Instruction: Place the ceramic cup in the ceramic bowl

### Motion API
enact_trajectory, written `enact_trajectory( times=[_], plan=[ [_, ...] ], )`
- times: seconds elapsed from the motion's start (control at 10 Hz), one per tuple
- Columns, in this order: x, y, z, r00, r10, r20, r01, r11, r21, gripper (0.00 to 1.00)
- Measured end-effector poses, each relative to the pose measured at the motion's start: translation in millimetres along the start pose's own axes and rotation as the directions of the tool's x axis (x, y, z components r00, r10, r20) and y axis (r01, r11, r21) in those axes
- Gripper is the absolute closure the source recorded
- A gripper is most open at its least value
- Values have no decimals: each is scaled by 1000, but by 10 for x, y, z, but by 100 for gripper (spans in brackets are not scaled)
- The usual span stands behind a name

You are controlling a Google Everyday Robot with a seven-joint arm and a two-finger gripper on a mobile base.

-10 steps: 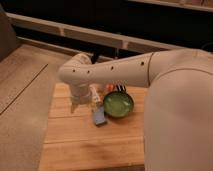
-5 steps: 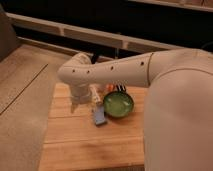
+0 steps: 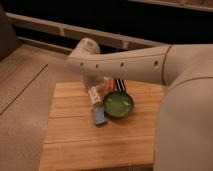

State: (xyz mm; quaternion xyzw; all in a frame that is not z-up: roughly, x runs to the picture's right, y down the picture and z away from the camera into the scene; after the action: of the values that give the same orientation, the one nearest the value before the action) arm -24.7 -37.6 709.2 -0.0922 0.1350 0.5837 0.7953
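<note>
The ceramic bowl (image 3: pixel 118 104), glossy green inside with a dark rim, sits on the wooden table (image 3: pixel 75 145) right of centre. My white arm reaches in from the right, bends at the elbow and drops to the gripper (image 3: pixel 94 84), which is well above the table just left of and behind the bowl. I cannot pick out the ceramic cup; the gripper and wrist hide the spot behind the bowl's left edge.
A long white tube with markings (image 3: pixel 95 96) lies below the gripper, left of the bowl. A flat blue rectangular object (image 3: pixel 98 116) lies in front of it. An orange item (image 3: pixel 109 88) and a dark striped item (image 3: pixel 120 85) sit behind the bowl. A pale railing runs behind the table.
</note>
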Motion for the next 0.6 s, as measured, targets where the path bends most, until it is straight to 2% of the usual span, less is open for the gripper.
enact_trajectory(
  times=[0.2,0.3,0.6],
  plan=[
    [-270,-442,-202,993,-59,105,54,998,43,35],
    [-300,-470,-228,991,-68,116,63,997,47,35],
    [-282,-421,-225,991,-65,117,60,997,43,35]
  ],
)
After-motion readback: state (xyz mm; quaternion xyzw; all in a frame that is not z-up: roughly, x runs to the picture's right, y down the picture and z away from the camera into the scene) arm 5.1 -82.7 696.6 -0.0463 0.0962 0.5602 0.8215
